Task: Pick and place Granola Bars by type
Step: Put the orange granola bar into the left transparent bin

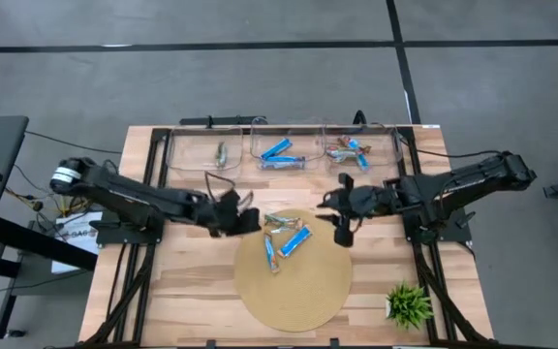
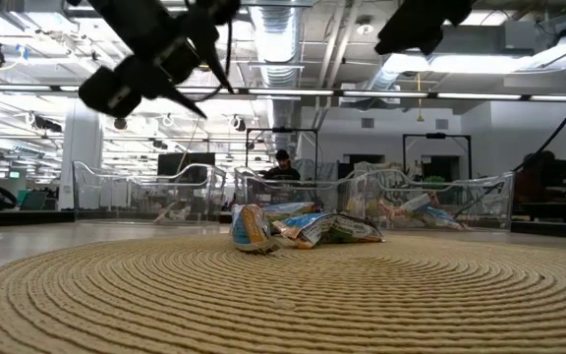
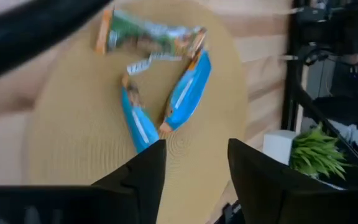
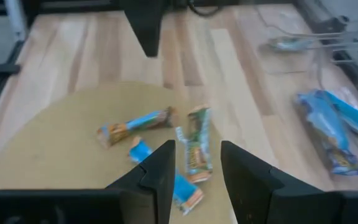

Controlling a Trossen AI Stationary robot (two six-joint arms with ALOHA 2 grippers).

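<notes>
Granola bars lie in a loose cluster on the far part of the round tan disc (image 1: 294, 281). In it are two blue-and-white bars (image 3: 188, 93) (image 3: 138, 121) and a tan-green one (image 3: 148, 34), seen also in the high view (image 1: 284, 237) and low view (image 2: 303, 226). My left gripper (image 1: 252, 221) (image 3: 194, 168) hovers open just left of the cluster. My right gripper (image 1: 341, 225) (image 4: 197, 168) hovers open just right of it. Neither holds anything. More bars rest in the bins.
Three clear bins stand in a row along the far edge: the left bin (image 1: 201, 160) holds one tan-green bar, the middle bin (image 1: 284, 141) blue ones, and the right bin (image 1: 381, 145) mixed reddish and blue ones. A small green plant (image 1: 410, 302) stands at the near right corner.
</notes>
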